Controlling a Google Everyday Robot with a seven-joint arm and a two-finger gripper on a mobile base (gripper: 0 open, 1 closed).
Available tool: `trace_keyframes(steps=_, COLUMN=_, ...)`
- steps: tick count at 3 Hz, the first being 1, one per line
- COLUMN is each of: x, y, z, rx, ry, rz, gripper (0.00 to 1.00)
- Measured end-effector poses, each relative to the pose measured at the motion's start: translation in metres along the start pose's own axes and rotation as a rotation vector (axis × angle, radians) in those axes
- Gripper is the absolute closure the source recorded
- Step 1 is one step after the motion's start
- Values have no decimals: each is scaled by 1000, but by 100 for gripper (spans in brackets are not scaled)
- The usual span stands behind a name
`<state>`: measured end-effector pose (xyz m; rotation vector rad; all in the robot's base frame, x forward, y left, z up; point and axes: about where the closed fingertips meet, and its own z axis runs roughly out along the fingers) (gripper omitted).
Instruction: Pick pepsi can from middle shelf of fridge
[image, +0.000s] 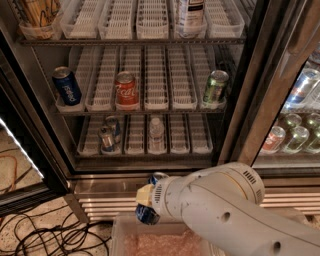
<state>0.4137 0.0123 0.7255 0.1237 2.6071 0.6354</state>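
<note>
In front of the open fridge (250, 90), the white arm (225, 215) is lying low across the foreground. The middle shelf (157, 80) is carrying the pepsi can (66, 85) at its far left. Well below it, the pincer (148, 200) is gripping a separate blue can (148, 214).

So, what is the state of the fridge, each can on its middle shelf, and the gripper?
fridge: door open.
pepsi can: upright at the left end of the middle shelf, not gripped.
red can: upright, same shelf.
green can: upright, same shelf.
gripper: low before the fridge base, shut on a dark blue can, label unreadable.
</note>
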Motion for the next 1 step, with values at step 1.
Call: trace_keyframes(steps=1, x=2, y=-3, z=-1, rx=2, ry=1, rz=16, gripper=100)
